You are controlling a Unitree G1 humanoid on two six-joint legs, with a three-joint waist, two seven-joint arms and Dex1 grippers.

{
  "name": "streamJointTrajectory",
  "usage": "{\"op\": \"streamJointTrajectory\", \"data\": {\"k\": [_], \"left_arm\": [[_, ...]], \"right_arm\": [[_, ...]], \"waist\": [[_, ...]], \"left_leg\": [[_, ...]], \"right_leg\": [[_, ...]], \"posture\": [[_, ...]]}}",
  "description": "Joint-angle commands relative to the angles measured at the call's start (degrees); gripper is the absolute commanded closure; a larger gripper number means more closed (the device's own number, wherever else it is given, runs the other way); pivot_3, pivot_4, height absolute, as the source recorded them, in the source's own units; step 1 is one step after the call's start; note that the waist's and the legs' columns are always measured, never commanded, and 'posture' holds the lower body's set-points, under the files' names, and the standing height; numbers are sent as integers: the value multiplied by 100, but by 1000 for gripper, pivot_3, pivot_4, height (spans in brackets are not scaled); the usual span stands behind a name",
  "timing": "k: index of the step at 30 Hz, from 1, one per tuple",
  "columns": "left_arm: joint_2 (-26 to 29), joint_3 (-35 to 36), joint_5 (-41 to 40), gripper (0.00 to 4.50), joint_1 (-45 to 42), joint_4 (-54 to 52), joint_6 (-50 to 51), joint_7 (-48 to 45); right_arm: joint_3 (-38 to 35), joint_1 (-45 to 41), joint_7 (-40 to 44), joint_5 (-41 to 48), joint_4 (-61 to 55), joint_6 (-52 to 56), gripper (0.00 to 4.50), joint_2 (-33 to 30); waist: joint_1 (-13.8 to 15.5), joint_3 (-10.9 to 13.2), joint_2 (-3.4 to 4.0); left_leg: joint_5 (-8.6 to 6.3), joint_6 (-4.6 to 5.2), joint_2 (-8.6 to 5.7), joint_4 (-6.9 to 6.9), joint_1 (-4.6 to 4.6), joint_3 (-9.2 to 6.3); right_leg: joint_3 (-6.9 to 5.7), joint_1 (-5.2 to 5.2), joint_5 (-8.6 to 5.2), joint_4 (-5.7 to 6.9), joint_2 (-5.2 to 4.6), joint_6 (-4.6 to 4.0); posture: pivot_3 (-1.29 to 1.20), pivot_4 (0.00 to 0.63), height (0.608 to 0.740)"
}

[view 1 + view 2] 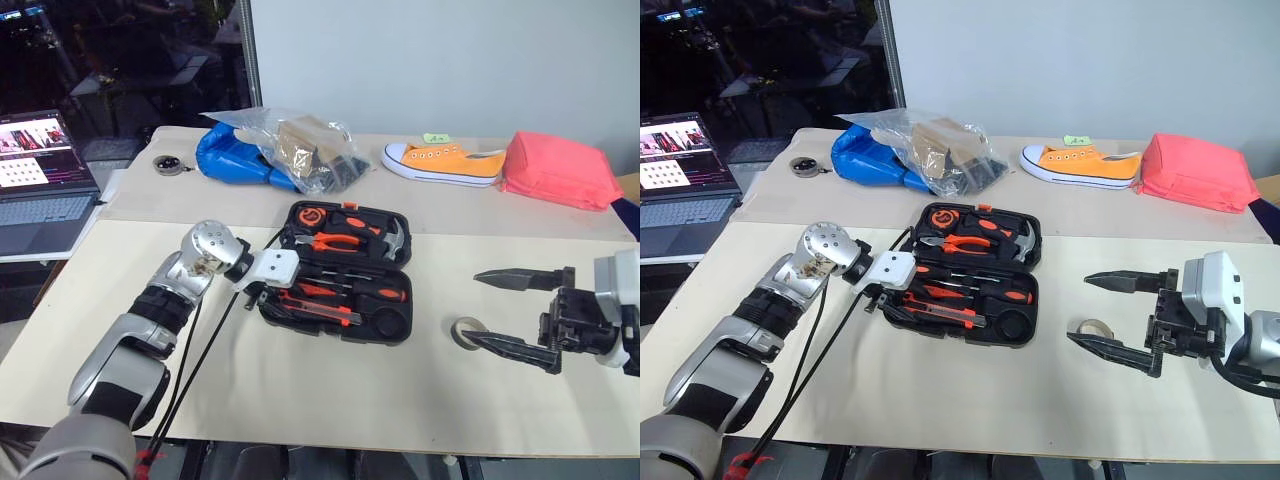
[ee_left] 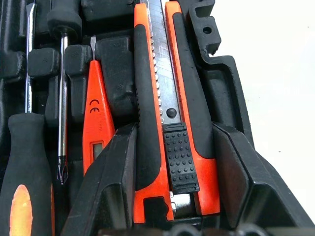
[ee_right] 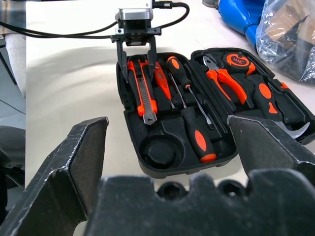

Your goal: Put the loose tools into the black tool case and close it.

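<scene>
Orange and black plastic is catching the eye at the near edge of the open black moulded tool case (image 1: pixel 345 272), where the orange-and-black utility knife (image 2: pixel 170 118) is lying in its long recess. The left gripper (image 3: pixel 137 59) is hanging over the knife's butt end, its jaws standing apart on either side of the handle and not pressing it, so the knife looks released rather than held. Beside it in the tray the slim orange tester screwdriver (image 2: pixel 97 123) and the two orange-and-black-handled screwdrivers (image 3: pixel 189 110) are sitting in their slots.

Out on the pale desk (image 1: pixel 300 390), well to the right of the case, the small tan tape roll (image 1: pixel 468 332) is lying loose, with the round recess (image 3: pixel 160 150) in the case still unfilled. The right gripper (image 1: pixel 520 312) is hovering just beside the roll, jaws spread wide and holding nothing.

To finish this step cleanly, I'd say the left arm should be lifting straight away from the tray, so neither jaw drags the knife out of its seat. The knife wants to be sitting flush, or the lid may be fouling on it later.
</scene>
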Motion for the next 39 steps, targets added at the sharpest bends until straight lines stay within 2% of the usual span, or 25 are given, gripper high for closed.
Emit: {"op": "streamJointTrajectory", "data": {"k": [1, 3, 7, 8, 9, 11, 13, 14, 17, 22, 25, 30, 34, 39], "left_arm": [[111, 222, -402, 630, 115, -782, 808, -294], [204, 428, -672, 630, 165, -1167, 1250, -345], [259, 1213, -1262, 630, 227, -1492, 2379, 254], [249, 1363, -1366, 1166, 266, -1530, 2564, 399], [247, 1560, -1499, 1413, 449, -1683, 2649, 556], [221, 1782, -1628, 2227, 722, -1957, 2803, 822], [74, 2013, -1728, 2932, 1317, -2481, 2958, 1374], [-25, 2070, -1703, 3432, 1630, -2720, 2963, 1693], [-360, 2119, -1585, 4416, 2293, -3277, 3129, 2556], [-631, 1836, -1216, 4466, 2851, -3638, 3561, 3589], [-500, 1406, -904, 4466, 3039, -3579, 3684, 3757], [-674, 1271, -1112, 4466, 2964, -3530, 4355, 3941], [-613, 947, -885, 4466, 2905, -3385, 4275, 3933], [-561, 492, -421, 4466, 2745, -3039, 3641, 3916]], "right_arm": [[-3, -119, 0, 61, -20, -48, 0, -17], [53, -176, 8, 52, 17, -59, 0, -23], [274, -344, -8, -13, 89, -130, 0, 37], [313, -368, -12, -23, 101, -143, 0, 51], [363, -394, -25, -33, 98, -149, 0, 68], [414, -419, -38, -44, 92, -154, 0, 85], [460, -449, -42, -54, 85, -149, 0, 105], [475, -460, -46, -57, 78, -143, 0, 113], [505, -469, -60, -62, 49, -124, 0, 128], [498, -435, -84, -11, -23, -59, 0, 117], [479, -391, -60, 9, -38, -36, 0, 99], [394, -308, -71, 80, -95, 39, 0, 63], [367, -207, -106, 109, -142, 81, 0, 56], [272, -26, -110, 91, -184, 99, 0, 73]], "waist": [[-7, -1, 1], [-18, 0, 2], [-5, 0, 2], [2, 0, 2], [2, 0, 2], [-12, -4, 9], [-13, -7, 14], [-1, -6, 13], [17, -6, 13], [46, -5, 11], [24, -10, 18], [23, -34, 43], [30, -46, 61], [40, -53, 67]], "left_leg": [[0, 0, 1, -1, 0, 0], [0, 0, 1, -2, -3, 0], [0, 0, 4, -1, -5, -5], [0, 0, 4, 0, -3, -7], [0, 0, 4, 3, -1, -9], [0, 0, 7, 6, 3, -15], [0, 0, 7, 6, 4, -25], [0, 0, 13, 6, 6, -31], [0, 0, 12, 12, 3, -37], [1, -2, 11, 28, 6, -45], [3, -1, 1, 28, 25, -44], [3, -1, 4, 28, 43, -40], [4, -1, -4, 30, 48, -40], [4, -1, -6, 30, 49, -41]], "right_leg": [[0, 0, 0, -1, 1, -1], [1, -2, 2, -1, 1, -3], [-3, -4, 7, 0, 3, -13], [-4, -3, 3, 2, 3, -6], [-4, -1, -1, 5, 3, 1], [0, 0, -6, 9, 3, 10], [5, 0, -4, 12, -1, 6], [6, 0, 5, 14, -2, -10], [4, -2, 11, 22, -3, -20], [2, 2, 10, 43, -8, -18], [6, 15, -4, 47, -3, 7], [13, 34, -9, 47, -7, 15], [11, 41, -11, 48, -7, 21], [13, 46, -12, 40, -7, 22]], "posture": [[0, 150, 740], [0, 150, 740], [0, 150, 740], [0, 150, 740], [0, 150, 740], [0, 150, 740], [0, 150, 740], [0, 150, 740], [0, 150, 740], [0, 150, 740], [0, 150, 740], [0, 150, 740], [0, 150, 740], [0, 150, 740]]}}
